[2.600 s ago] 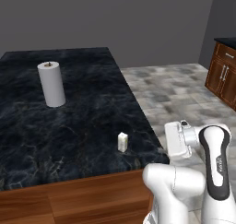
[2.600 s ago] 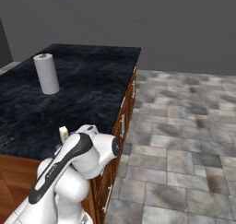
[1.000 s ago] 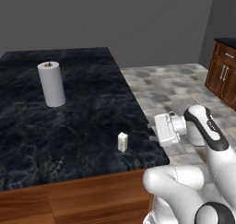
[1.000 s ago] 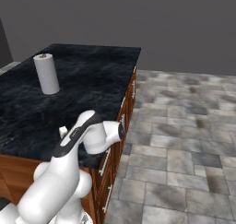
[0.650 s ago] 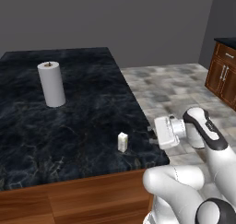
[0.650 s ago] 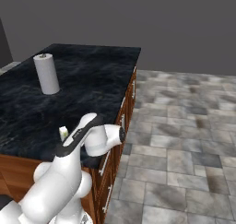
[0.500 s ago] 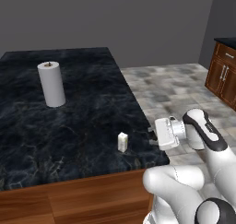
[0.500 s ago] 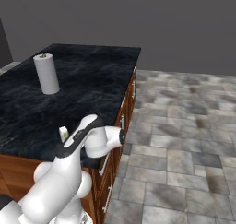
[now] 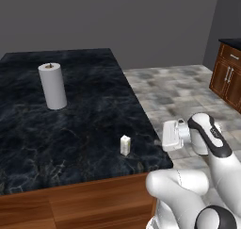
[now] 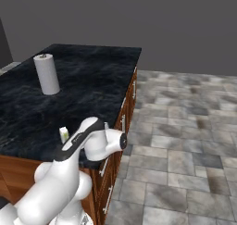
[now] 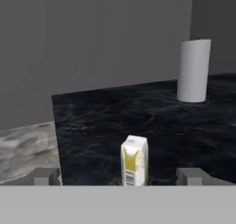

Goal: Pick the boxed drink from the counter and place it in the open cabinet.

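claw [image 11: 118,177] wide apart | boxed drink [image 11: 134,160] upright on counter [image 11: 92,121]

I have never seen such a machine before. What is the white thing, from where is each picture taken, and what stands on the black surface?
The white thing is a robot arm; its gripper is open and holds nothing. Two pictures come from cameras behind the arm, left and right. The third comes from a camera on the hand, looking along the fingers. On the black stone counter stand a tall white paper towel roll and a small cream drink carton, upright near the edge, in front of the gripper.
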{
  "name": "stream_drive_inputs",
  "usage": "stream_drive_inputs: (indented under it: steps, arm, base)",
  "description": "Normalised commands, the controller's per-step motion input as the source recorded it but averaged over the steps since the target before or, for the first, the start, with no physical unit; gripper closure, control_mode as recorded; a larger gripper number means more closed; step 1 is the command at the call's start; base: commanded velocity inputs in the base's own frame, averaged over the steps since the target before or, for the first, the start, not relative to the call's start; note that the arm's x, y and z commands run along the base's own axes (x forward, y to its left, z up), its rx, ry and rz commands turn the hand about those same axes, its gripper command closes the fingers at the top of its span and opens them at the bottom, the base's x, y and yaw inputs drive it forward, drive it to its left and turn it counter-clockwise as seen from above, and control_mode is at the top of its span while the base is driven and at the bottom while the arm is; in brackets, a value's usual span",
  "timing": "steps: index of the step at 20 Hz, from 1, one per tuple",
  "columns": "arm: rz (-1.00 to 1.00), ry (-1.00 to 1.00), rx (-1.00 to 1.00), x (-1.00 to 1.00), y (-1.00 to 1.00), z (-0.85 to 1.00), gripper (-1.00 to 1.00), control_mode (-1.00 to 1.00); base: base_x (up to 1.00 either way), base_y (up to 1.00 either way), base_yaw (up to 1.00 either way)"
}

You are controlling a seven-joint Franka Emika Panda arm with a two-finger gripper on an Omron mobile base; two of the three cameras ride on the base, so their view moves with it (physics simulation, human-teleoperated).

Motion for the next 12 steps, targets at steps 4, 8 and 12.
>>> stream_drive_inputs:
  steps: [4, 8, 12]
  arm:
    - [-0.25, 0.00, 0.00, 0.00, 0.27, -0.30, -1.00, -1.00]
    - [-0.24, 0.00, 0.00, 0.00, 0.33, -0.32, -1.00, -1.00]
    - [-0.06, 0.00, 0.00, 0.00, 0.23, -0.06, -1.00, -1.00]
  base:
    - [0.00, 0.00, 0.00]
    - [0.00, 0.00, 0.00]
    - [0.00, 0.00, 0.00]
